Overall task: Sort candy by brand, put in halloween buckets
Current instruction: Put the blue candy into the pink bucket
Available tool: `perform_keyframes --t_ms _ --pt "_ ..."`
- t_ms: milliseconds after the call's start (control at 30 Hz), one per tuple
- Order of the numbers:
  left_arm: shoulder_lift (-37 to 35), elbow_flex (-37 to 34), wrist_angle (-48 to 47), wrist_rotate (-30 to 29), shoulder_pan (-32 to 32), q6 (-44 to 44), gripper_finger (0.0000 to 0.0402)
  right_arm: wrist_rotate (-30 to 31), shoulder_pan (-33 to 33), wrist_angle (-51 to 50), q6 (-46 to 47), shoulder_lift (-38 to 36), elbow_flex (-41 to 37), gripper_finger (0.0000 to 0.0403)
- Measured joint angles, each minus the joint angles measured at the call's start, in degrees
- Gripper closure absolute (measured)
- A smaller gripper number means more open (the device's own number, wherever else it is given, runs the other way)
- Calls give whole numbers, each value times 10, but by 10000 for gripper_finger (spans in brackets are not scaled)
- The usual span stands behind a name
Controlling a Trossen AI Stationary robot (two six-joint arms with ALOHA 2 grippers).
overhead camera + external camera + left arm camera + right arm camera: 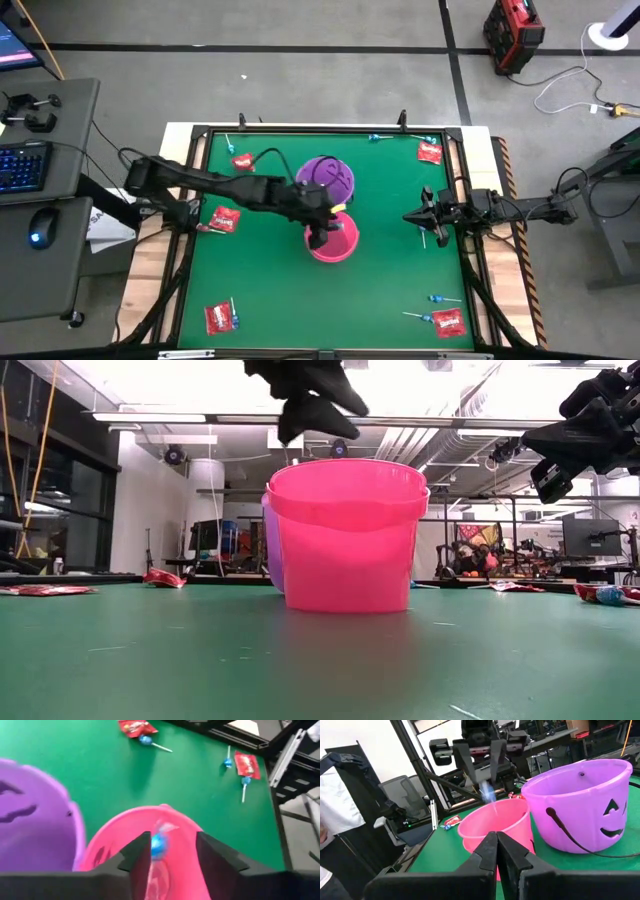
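Observation:
The pink bucket (pixel 343 246) stands upright at mid-table, with the purple bucket (pixel 330 174) touching it on its far side. My left gripper (pixel 172 852) hangs open right above the pink bucket (pixel 175 820). A lollipop with a blue head (pixel 158 845) shows blurred between its fingers. In the right wrist view this lollipop (pixel 489 792) is just below the fingertips, over the pink bucket's (pixel 495 825) mouth. My right gripper (pixel 496 847) is shut and empty, raised over the table's right side (pixel 412 216), pointing at the buckets. My left gripper's open fingers (pixel 137 855) stand on either side of the lollipop's blue head (pixel 158 845), pointing down from above. The head is blurred, and I cannot tell whether a finger touches it.
Red packets lie flat on the green mat at the left (pixel 225 219), far left (pixel 243 161), far right (pixel 429 151), near left (pixel 219 317) and near right (pixel 450 322). Lollipops lie near the far edge (pixel 375 137) and near right (pixel 440 298). A black frame rims the table.

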Motion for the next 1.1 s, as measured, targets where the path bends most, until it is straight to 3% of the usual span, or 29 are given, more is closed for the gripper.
perform_keyframes --t_ms 167,333,500,567,700,767,833,900,1000,1100 --pt "9 49 -61 44 3 25 200 0 0 0 0 0 0 402" --pt "-57 77 -192 41 28 32 189 0 0 0 0 0 0 402" --pt "-174 35 -197 -36 33 -1 188 47 0 12 4 0 0 402" --pt "-221 7 -187 -78 29 -26 188 69 0 54 83 0 0 402" --pt "-302 -54 -169 -141 16 -84 188 229 0 171 300 0 0 402" --pt "-335 -84 -164 -160 6 -116 188 314 0 206 352 0 0 402" --pt "-363 -114 -160 -185 -7 -152 188 359 -1 231 379 11 0 402" --pt "-381 -142 -151 -213 -21 -177 188 340 0 303 367 32 -1 402" --pt "-398 -177 -123 -235 -31 -187 188 254 0 422 311 94 33 402" --pt "-403 -191 -105 -236 -28 -185 188 175 0 396 241 172 124 402"
